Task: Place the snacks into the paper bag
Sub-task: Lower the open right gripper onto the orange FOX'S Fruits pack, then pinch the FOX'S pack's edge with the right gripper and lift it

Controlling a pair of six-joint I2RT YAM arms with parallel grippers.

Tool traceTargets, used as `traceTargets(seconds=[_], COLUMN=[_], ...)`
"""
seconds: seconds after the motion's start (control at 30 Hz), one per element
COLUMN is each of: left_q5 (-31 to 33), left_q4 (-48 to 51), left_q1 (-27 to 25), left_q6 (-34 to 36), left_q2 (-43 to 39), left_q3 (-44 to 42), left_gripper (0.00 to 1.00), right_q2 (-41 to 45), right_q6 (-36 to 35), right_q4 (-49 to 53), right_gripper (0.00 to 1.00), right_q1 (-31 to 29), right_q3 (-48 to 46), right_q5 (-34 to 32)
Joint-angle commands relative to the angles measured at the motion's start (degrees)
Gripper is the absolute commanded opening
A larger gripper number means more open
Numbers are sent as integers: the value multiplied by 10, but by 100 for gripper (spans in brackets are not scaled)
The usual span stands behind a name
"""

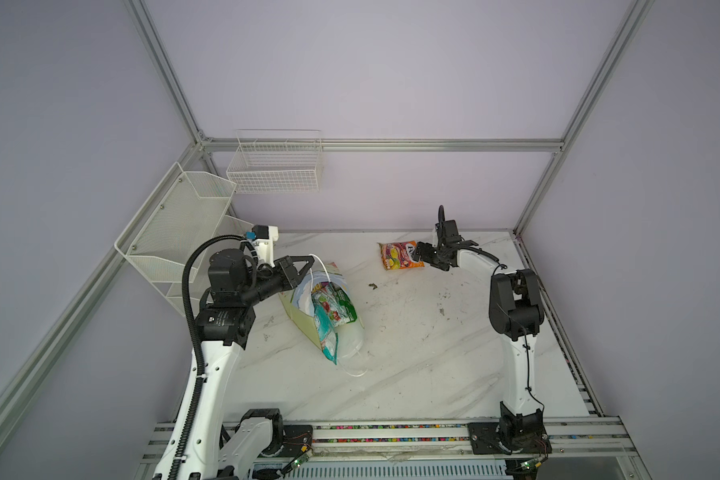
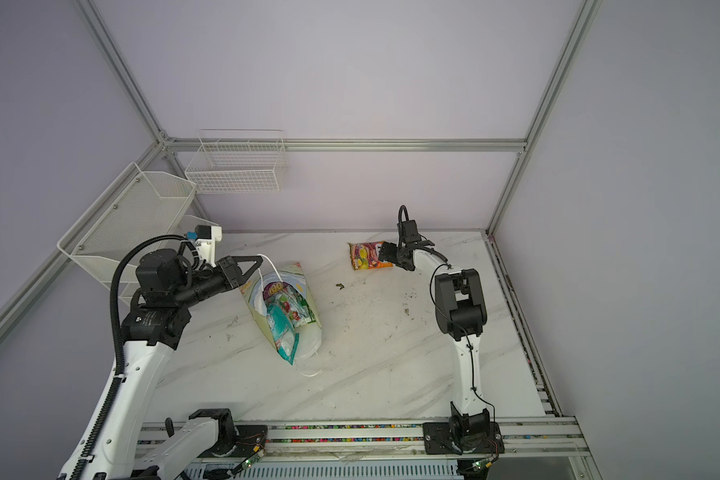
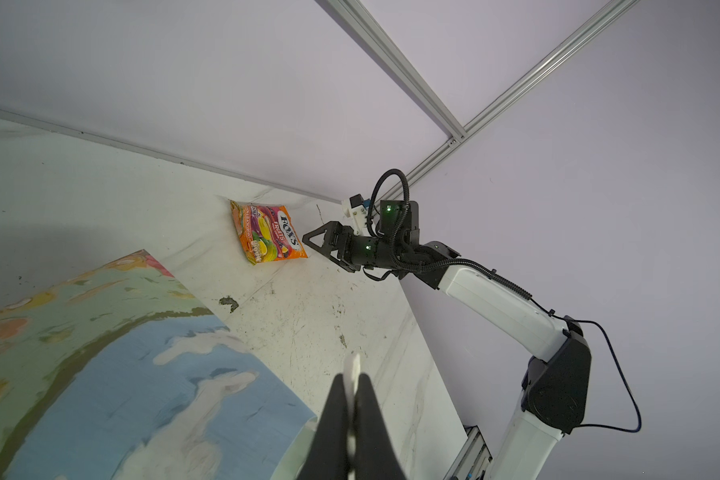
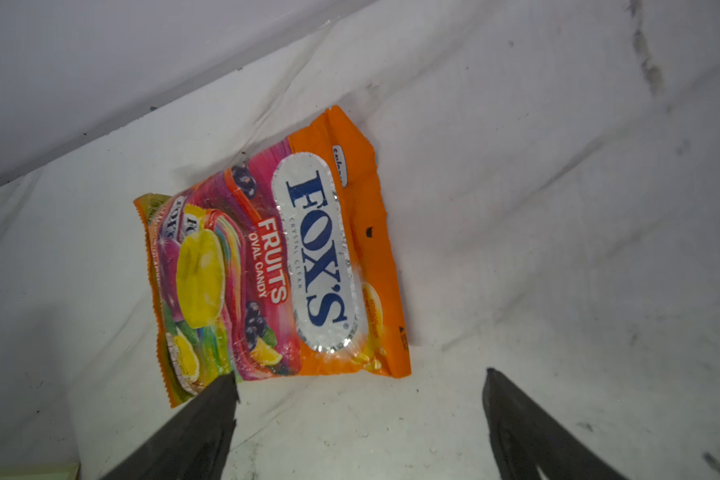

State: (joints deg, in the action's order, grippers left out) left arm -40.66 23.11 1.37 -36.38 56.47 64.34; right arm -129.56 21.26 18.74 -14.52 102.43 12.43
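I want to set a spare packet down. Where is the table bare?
Bare: the middle, between bag, right arm and front rail. Crowded: far edge around the orange packet and right gripper; left side by the left gripper.

This is a robotics lab test cell. An aluminium frame (image 1: 383, 144) of slotted bars boxes in plain lilac walls (image 1: 371, 75). The left arm (image 1: 208, 374) and right arm (image 1: 516, 365), white and black, are bolted to a rail (image 1: 391, 441) along the front of a scuffed, marble-print tabletop (image 1: 412, 365). There is an exposed cable (image 1: 190, 299) and small circuit boards (image 1: 302, 458) at the bases. White wire baskets (image 1: 275, 166) are fixed to the walls.
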Motion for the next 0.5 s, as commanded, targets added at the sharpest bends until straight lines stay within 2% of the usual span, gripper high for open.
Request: traceTargets(seconds=[0.0, 0.3, 0.47], left_q5=[3, 5, 6], left_q4=[-25, -25, -25], left_q1=[-1, -1, -1], left_q6=[10, 9, 10], left_q2=[-7, -2, 0], left_q3=[59, 64, 68], left_gripper=[6, 6, 6], right_q2=[-18, -56, -78], right_q6=[-6, 1, 9], right_q4=[3, -13, -23], right_gripper=[93, 85, 73], right_q1=[-1, -2, -2], right_q3=[23, 38, 45], right_q5=[11, 59, 87])
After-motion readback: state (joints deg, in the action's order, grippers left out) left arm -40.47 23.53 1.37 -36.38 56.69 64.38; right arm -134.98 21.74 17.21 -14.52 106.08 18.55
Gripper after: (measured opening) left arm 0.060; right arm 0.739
